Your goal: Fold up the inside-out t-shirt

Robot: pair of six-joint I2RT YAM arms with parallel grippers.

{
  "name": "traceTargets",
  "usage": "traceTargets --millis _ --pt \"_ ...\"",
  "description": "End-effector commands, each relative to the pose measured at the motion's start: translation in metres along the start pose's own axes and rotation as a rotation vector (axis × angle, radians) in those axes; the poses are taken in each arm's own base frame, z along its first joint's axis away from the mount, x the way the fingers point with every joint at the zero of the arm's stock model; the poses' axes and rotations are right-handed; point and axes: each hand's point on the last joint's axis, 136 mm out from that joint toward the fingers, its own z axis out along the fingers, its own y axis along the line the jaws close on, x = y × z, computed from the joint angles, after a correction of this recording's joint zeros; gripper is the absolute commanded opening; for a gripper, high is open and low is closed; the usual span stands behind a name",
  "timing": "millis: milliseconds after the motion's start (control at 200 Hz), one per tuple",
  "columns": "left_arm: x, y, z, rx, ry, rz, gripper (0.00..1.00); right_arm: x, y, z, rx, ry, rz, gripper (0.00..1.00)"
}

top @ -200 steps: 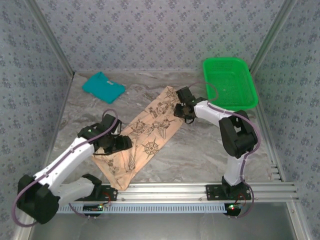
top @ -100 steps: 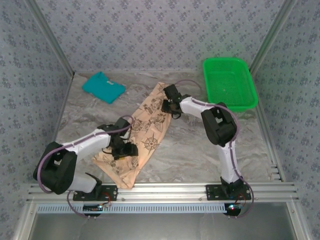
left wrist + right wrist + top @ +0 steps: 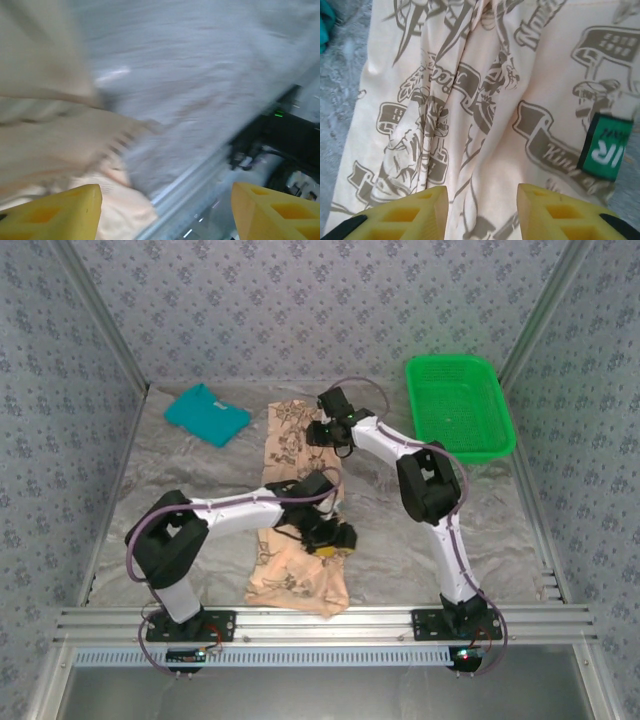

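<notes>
Gaping wide, left pincer (image 3: 167,200) grips nothing; right pincer (image 3: 482,202), half-open over the inside-out t-shirt (image 3: 485,100), hold unclear

Behind and left of the t-shirt (image 3: 283,455), a folded shirt (image 3: 207,414); behind and right of it, a basket (image 3: 458,405); beneath it, the table (image 3: 390,540).

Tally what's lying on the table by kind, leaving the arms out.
Shirts: 2 (printed peach-beige t-shirt, folded teal shirt)
Baskets: 1 (green basket)
Total: 3
</notes>
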Motion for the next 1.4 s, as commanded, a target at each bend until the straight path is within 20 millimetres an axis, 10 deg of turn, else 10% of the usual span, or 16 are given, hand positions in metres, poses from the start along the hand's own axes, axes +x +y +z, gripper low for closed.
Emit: traceTargets --millis 0,230,390,535,919,1129,1399 --pt "-0.01 -0.036 -0.037 -0.002 -0.074 0.113 0.7 -0.01 -0.013 -0.059 0.002 -0.009 -0.033 0.43" --pt "-0.015 0.026 -0.125 -0.138 -0.3 0.067 0.74 0.078 -0.001 -0.111 -0.121 0.124 -0.207 0.42" --pt "0.012 0.134 -0.127 -0.274 -0.279 -0.195 0.7 0.164 0.04 -0.127 -0.18 0.236 -0.56 0.44" --pt "0.03 0.176 -0.112 -0.322 -0.24 -0.299 0.65 0.228 0.076 -0.12 -0.184 0.239 -0.902 0.46" --pt "0.057 0.19 -0.08 -0.245 -0.182 -0.388 0.38 0.273 0.083 -0.078 -0.072 0.272 -1.176 0.42" --pt "0.071 0.196 -0.07 -0.295 -0.141 -0.376 0.14 0.252 0.082 -0.081 -0.097 0.239 -1.099 0.04" --pt "0.088 0.211 -0.065 -0.328 -0.117 -0.417 0.0 0.223 0.05 -0.092 -0.254 0.263 -0.836 0.16"
